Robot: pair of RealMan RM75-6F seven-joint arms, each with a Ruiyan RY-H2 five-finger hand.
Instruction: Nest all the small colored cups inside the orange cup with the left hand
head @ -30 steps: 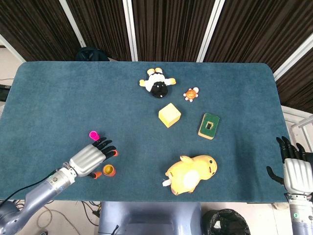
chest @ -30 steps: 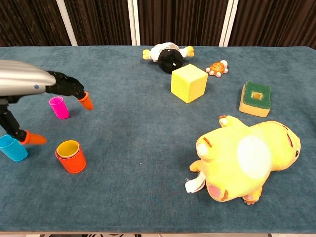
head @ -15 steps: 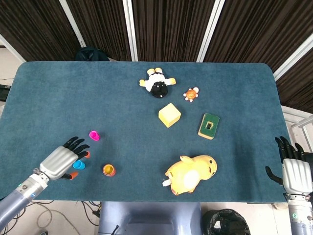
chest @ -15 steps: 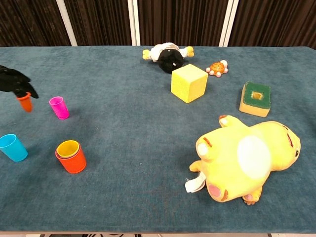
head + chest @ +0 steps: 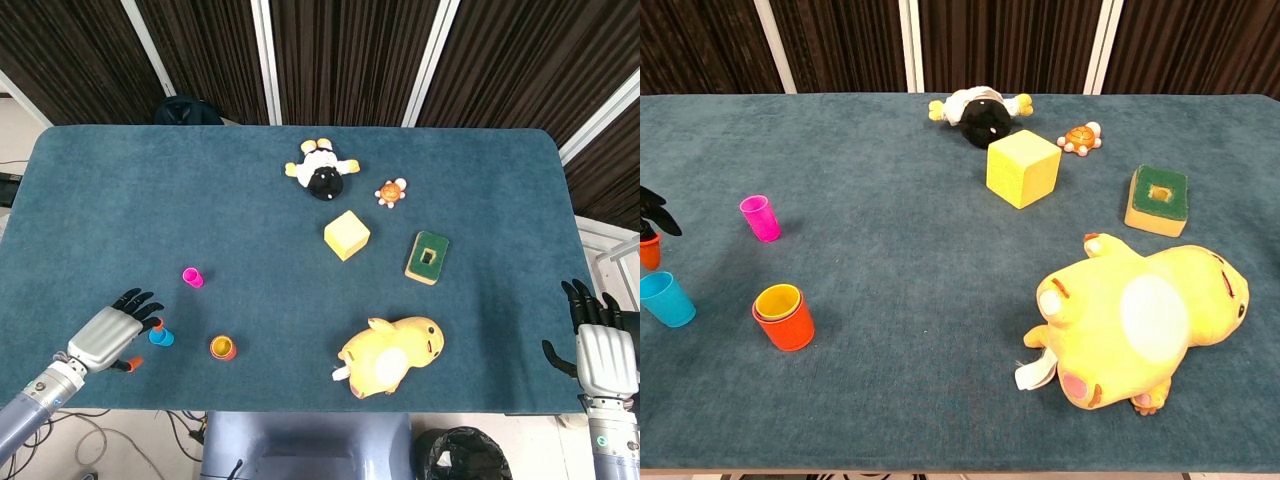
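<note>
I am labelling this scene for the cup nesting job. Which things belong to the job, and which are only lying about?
Belong to the job:
orange cup with yellow cup already inside
blue cup
pink cup
left robot hand

Only lying about:
yellow block
green block
yellow plush
black and white plush
small turtle toy

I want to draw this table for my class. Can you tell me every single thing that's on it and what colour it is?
orange cup: 1, orange, front left, yellow cup nested inside
blue cup: 1, blue, left edge, upright
pink cup: 1, pink, left, upright
yellow block: 1, yellow, middle back
green block: 1, green top, tan sides, right
duck plush: 1, yellow, front right
penguin plush: 1, black and white, back
turtle toy: 1, orange, back
table: 1, teal cloth
left hand: grey and black, beside blue cup, holding nothing
right hand: grey and black, off the table's right edge
</note>
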